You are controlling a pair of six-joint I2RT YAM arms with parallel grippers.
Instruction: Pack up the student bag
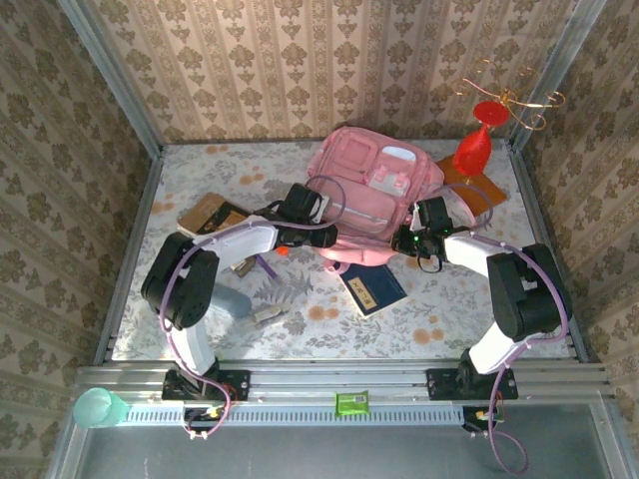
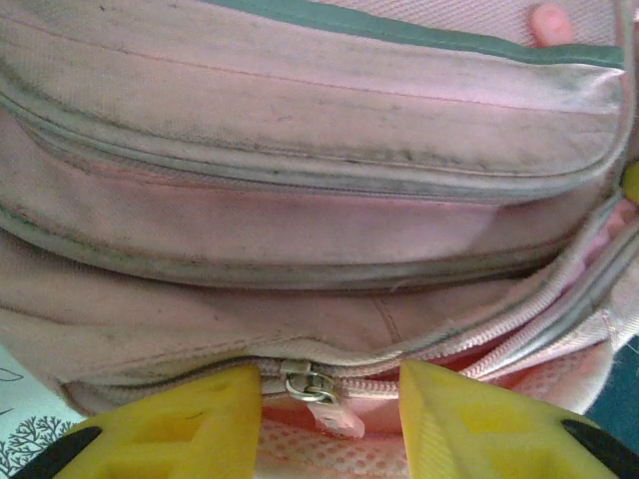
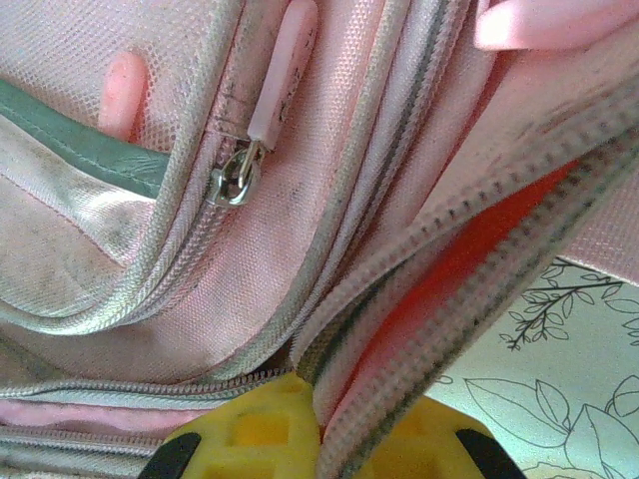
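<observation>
The large soft pink fabric backpack [image 1: 371,190] lies against the far edge of the floral table [image 1: 449,314], right of its middle. The left arm's yellow fingers [image 2: 170,434] stand apart, with a metal zip slider [image 2: 310,384] between them. The right arm's yellow fingers [image 3: 250,434] pinch the backpack's open zipped edge.
</observation>
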